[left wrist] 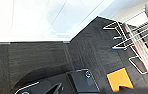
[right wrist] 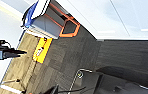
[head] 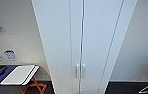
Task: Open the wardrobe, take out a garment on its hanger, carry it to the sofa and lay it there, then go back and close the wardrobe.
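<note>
2 small vertical handles sat side by side on the wardrobe right before me; both doors were shut, so I judged opening it was the step in hand, calling for an arm raised to a handle. I could not tell how either gripper's jaws stood. Beyond, left, a folding stand with orange legs stood clear.

This looks like an office or test room fitted out as a home. A tall white wardrobe with both doors closed stands against plain white walls on dark grey carpet tiles. To its left is a folding stand with orange legs carrying a white board, and wall stickers sit above it. Right of it, wire chair legs rest on the carpet.
</note>
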`<state>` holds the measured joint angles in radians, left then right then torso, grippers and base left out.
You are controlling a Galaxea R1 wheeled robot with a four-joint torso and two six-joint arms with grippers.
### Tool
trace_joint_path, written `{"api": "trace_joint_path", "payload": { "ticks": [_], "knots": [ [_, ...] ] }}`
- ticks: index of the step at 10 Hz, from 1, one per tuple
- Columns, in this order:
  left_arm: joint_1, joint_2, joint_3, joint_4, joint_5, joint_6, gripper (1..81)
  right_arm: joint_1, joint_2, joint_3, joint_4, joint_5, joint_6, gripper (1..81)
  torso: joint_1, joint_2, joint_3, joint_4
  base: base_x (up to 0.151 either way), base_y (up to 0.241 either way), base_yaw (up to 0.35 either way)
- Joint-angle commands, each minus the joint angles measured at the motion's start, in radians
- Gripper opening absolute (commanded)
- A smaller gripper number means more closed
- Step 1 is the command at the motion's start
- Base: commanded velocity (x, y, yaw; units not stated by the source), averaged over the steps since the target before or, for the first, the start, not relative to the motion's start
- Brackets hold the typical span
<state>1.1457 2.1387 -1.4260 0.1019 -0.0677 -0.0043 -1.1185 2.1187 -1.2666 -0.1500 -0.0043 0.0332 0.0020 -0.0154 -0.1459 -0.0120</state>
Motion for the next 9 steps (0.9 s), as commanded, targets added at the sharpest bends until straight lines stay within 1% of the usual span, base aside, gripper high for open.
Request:
{"api": "trace_joint_path", "payload": {
  "ticks": [1, 2, 5, 7, 9],
  "knots": [
    [-0.195, -0.088, 0.096, 0.009, 0.045, 0.001, 81.1, 0.240, -0.081, 0.110, 0.021, -0.092, 0.007, 81.1, 0.000, 0.000, 0.000, 0.000, 0.000, 0.000, 0.000],
    [-0.243, -0.091, 0.101, 0.001, 0.065, 0.001, 81.1, 0.295, -0.075, 0.115, 0.036, -0.128, 0.007, 81.1, 0.000, 0.000, 0.000, 0.000, 0.000, 0.000, 0.000],
    [-0.391, -0.088, 0.102, -0.008, 0.150, -0.010, 81.1, 0.447, -0.052, 0.119, 0.092, -0.192, 0.007, 81.1, 0.001, 0.001, -0.001, 0.000, 0.000, 0.000, 0.000],
    [-0.479, -0.088, 0.113, -0.022, 0.193, -0.011, 81.1, 0.515, -0.043, 0.112, 0.102, -0.195, 0.008, 81.1, 0.002, 0.002, -0.002, 0.000, 0.000, 0.000, 0.000],
    [-0.534, -0.088, 0.114, -0.024, 0.184, -0.016, 81.1, 0.559, -0.035, 0.109, 0.098, -0.186, 0.017, 81.1, 0.003, 0.002, -0.002, 0.000, 0.000, 0.000, 0.000]
  ]
}}
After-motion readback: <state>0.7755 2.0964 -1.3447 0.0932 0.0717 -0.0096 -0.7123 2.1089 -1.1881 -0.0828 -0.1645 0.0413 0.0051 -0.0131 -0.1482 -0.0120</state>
